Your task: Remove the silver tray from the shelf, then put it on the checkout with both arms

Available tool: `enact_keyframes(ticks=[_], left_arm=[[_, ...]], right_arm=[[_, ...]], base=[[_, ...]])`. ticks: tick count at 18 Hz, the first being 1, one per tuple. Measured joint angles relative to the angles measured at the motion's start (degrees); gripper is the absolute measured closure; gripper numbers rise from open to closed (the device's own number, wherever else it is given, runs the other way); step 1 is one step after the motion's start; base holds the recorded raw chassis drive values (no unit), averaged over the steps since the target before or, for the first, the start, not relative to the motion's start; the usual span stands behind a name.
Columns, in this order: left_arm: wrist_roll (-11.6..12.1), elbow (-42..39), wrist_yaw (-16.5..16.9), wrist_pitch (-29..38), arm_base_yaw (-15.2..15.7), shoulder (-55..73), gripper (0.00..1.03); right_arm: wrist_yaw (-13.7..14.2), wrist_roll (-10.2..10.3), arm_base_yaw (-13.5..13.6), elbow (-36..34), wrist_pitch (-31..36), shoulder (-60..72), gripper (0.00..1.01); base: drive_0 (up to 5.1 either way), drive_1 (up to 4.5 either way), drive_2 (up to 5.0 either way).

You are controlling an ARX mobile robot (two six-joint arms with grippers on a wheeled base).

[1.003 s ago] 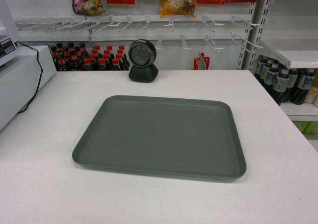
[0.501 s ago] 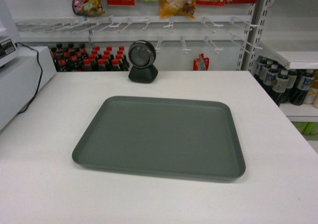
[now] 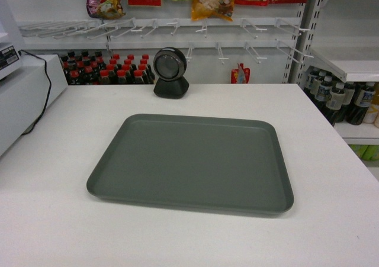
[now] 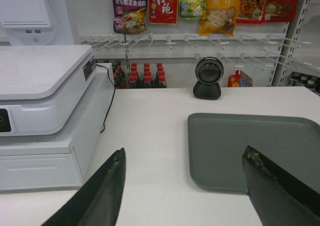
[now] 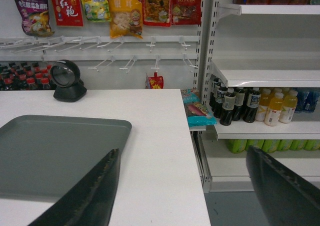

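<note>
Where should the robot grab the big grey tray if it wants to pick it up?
Probably by the low raised rim on its two short ends, one gripper from each side. The grey tray lies flat on the checkout, wide and handleless, so only that thin edge offers a hold.

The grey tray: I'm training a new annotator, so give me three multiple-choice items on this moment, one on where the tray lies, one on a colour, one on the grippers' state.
1. Where does the grey tray lie?
A. on a shelf board
B. flat on the checkout
C. held in the air

2. What colour are the caps on the dark bottles behind the counter?
A. red
B. blue
C. white

3. How do the left gripper and right gripper stand?
A. both shut on the tray
B. one open, one shut
C. both open, holding nothing

Answers: 1 B, the tray rests flat on the white countertop. 2 A, red caps show in the head view. 3 C, each wrist view shows fingers spread wide apart.
</note>
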Motion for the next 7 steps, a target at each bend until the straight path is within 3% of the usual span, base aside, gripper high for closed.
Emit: enact_keyframes(ticks=[3, 4, 7], left_arm=[[0.0, 0.0, 0.0, 0.0, 0.0, 0.0, 0.18], [0.0, 0.0, 0.0, 0.0, 0.0, 0.0, 0.05], [0.0, 0.0, 0.0, 0.0, 0.0, 0.0, 0.05]], right_arm=[[0.0, 0.0, 0.0, 0.0, 0.0, 0.0, 0.10], [0.0, 0.0, 0.0, 0.0, 0.0, 0.0, 0.01], [0.0, 0.1, 0.0, 0.0, 0.0, 0.0, 0.03]], base=[[0.0, 0.00, 0.0], [0.0, 0.00, 0.0], [0.0, 0.00, 0.0]])
